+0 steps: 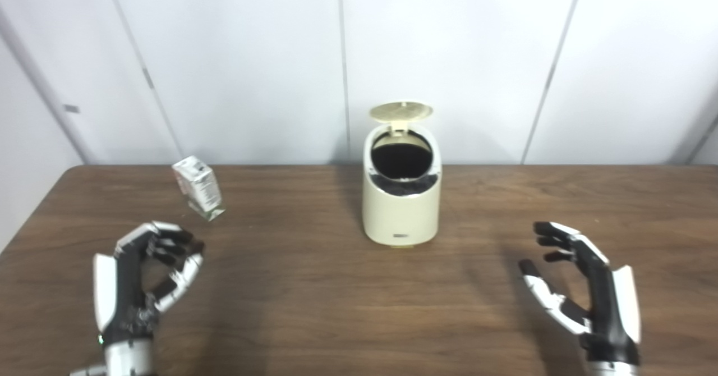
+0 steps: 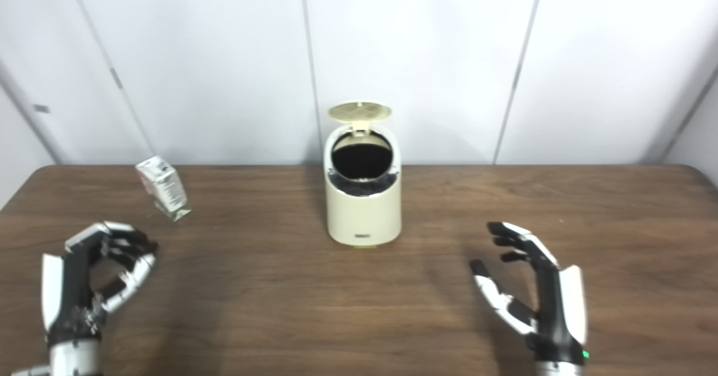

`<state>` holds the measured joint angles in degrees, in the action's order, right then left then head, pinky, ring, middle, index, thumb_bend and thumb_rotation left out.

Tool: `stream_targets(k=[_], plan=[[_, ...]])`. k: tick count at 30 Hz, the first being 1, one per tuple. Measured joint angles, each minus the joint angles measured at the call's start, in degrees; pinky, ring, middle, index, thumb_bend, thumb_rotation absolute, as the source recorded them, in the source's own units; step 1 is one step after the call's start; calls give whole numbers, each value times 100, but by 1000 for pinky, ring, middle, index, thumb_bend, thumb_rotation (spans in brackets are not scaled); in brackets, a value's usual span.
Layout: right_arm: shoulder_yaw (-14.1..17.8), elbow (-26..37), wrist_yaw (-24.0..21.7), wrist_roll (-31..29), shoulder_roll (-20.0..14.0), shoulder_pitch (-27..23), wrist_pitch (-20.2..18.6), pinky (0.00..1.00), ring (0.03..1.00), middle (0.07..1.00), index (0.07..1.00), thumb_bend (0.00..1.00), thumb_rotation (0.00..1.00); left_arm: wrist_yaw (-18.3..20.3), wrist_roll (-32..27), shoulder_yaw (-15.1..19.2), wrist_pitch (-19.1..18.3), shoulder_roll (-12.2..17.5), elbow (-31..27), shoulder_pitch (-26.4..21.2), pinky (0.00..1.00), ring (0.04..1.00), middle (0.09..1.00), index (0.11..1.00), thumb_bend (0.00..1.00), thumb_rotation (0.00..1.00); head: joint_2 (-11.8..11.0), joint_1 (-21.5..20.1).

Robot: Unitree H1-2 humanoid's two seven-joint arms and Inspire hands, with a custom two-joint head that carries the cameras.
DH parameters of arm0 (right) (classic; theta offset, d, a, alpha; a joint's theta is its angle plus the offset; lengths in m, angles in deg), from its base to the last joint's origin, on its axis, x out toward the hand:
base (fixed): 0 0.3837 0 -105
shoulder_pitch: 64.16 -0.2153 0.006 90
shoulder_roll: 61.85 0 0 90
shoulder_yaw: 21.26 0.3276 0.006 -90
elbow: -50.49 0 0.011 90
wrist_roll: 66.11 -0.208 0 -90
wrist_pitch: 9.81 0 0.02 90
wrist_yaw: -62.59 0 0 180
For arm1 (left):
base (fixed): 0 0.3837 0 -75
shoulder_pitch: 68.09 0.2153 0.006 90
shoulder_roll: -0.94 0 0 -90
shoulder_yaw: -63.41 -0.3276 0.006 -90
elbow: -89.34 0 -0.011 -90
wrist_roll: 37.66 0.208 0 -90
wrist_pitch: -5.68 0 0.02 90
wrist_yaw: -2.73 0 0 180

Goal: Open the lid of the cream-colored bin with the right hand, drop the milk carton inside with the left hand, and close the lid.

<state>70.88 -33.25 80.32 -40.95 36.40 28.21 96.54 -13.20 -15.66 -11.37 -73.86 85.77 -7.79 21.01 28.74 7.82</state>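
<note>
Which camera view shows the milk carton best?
The left eye view: the milk carton sits farther from the picture's edge and looks slightly larger. The right eye view shows the same tilted carton, nearer its left edge.

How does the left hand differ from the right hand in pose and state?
The left hand has its fingers curled toward the thumb; the right hand has its fingers spread apart. The left hand is near the milk carton; the right hand has nothing close. Both hold nothing and hover over the table.

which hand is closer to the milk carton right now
Left. The left hand sits just in front of the milk carton, empty; the right hand is far across the table, to the right of the bin.
</note>
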Motion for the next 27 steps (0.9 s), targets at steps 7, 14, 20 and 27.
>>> stream_targets(k=[7, 14, 20, 27], plan=[[272, -363, -10, -416, -318, -224, 339, 541, 663, 697, 686, 223, 311, 85, 82, 171, -1427, -13, -53, -106, 564, 768, 911, 961, 911, 290, -237, 1010], [529, -847, -148, -945, -688, -440, 577, 535, 675, 711, 679, 242, 434, 70, 198, 173, -2132, 3, -289, -479, 810, 973, 1000, 1000, 928, 358, -317, 1829], [623, -1059, -308, -1335, -763, -558, 617, 522, 665, 709, 686, 311, 599, 145, 164, 79, -2310, 46, -460, -824, 826, 980, 1000, 1000, 915, 327, -413, 2285], [661, -1268, -331, -1335, -931, -637, 676, 487, 640, 707, 686, 272, 559, 230, 340, -47, -2775, 196, -378, -957, 770, 939, 999, 1000, 963, 411, -510, 2497]])
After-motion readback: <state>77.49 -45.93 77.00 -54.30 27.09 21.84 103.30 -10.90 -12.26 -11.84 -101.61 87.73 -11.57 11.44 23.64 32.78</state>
